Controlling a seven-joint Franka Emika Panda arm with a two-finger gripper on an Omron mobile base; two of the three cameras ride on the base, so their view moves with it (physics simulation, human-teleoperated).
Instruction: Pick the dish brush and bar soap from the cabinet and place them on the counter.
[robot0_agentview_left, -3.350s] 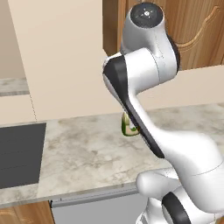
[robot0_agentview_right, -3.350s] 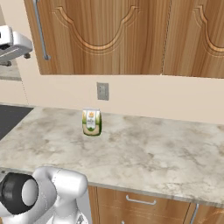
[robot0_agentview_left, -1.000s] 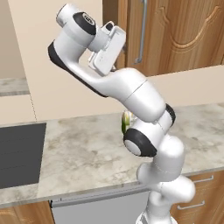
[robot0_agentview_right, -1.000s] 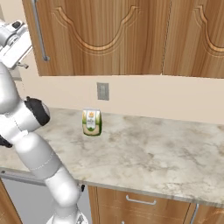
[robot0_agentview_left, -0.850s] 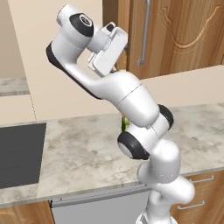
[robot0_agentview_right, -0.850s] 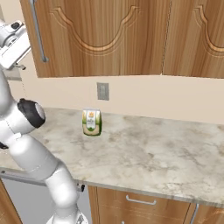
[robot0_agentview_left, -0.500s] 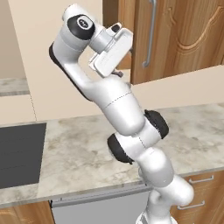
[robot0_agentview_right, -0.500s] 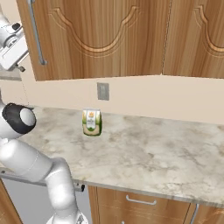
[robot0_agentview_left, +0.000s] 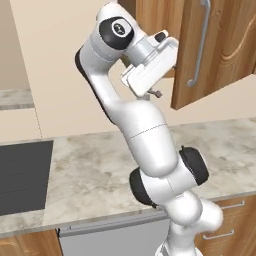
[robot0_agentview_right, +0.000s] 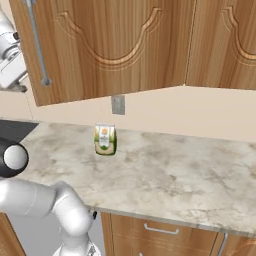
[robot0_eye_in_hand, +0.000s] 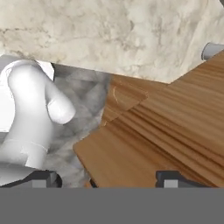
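The cabinet (robot0_agentview_left: 220, 50) is seen as warm brown wood with carved-panel doors and a long metal bar handle (robot0_agentview_left: 196, 45), mounted on the wall above the counter (robot0_agentview_left: 95, 170). Compared with half a second ago, its door is swung further out. The gripper (robot0_eye_in_hand: 107, 179) is raised at the door's lower edge, its dark fingertips (robot0_eye_in_hand: 41, 178) set wide apart with nothing held between them. A green-and-orange packet (robot0_agentview_right: 105, 139) is stood on the counter below a wall outlet (robot0_agentview_right: 118, 105); a dark cooktop (robot0_agentview_left: 22, 175) lies to the left.
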